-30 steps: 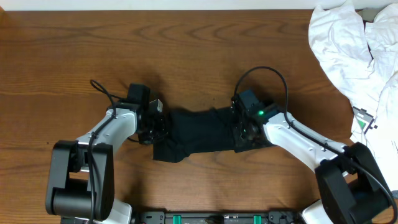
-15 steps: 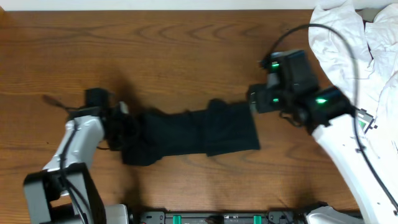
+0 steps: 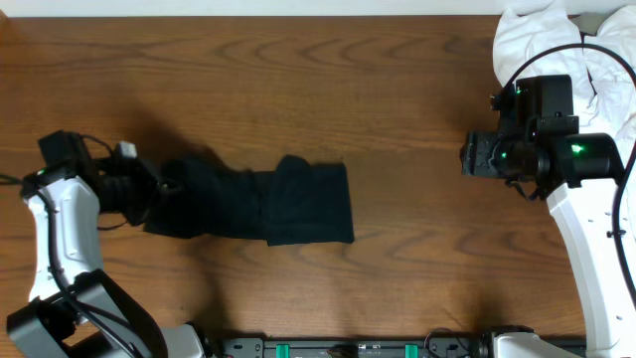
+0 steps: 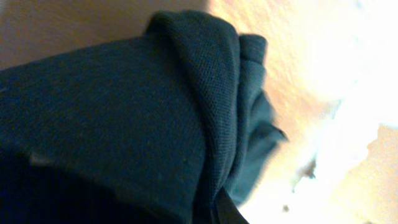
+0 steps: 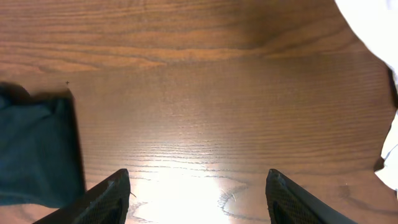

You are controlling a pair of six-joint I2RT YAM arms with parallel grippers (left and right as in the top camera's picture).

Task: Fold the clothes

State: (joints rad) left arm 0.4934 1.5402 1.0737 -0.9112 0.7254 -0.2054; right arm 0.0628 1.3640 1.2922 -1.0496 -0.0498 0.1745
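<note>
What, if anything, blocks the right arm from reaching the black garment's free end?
Probably nothing, so yes: only bare table lies between the open right gripper and the black garment.

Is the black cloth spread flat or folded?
Folded, roughly: the black garment lies as a layered strip, one end bunched in the left gripper.

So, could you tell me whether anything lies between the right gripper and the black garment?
Nothing visible does: only bare table separates the open right gripper from the black garment. The white garments lie on the gripper's other side.
</note>
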